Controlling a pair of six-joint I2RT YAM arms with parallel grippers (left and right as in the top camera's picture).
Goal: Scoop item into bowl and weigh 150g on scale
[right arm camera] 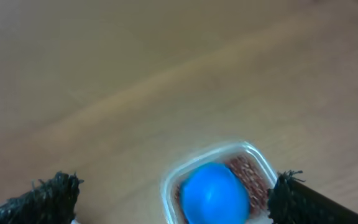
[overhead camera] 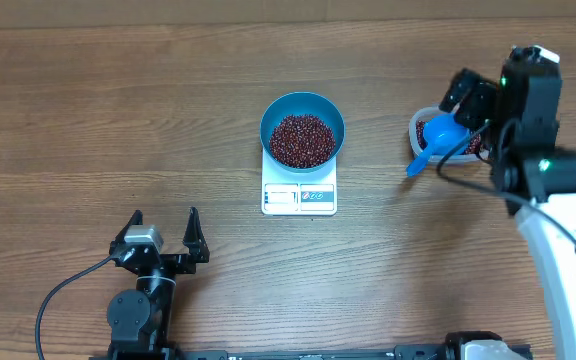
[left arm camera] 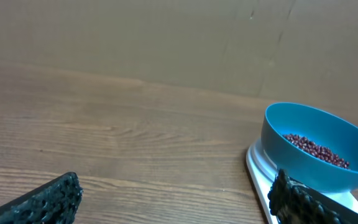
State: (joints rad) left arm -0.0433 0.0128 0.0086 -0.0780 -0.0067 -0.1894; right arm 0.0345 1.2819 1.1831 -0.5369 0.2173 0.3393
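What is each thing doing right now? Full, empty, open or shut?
Blue bowl: upright on the scale, partly filled with beans.
Red-brown beans: heaped in the bowl; more in the tub.
White scale: under the bowl, display too small to read.
Clear tub: lidless, holding beans and the scoop.
Blue scoop: resting in the tub, not gripped.
Left gripper: jaws open, empty.
Right gripper: jaws open above the tub, empty.

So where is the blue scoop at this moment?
Overhead, the scoop sits in the clear tub on the robot's right, to the right of the scale, its handle poking over the rim toward it.
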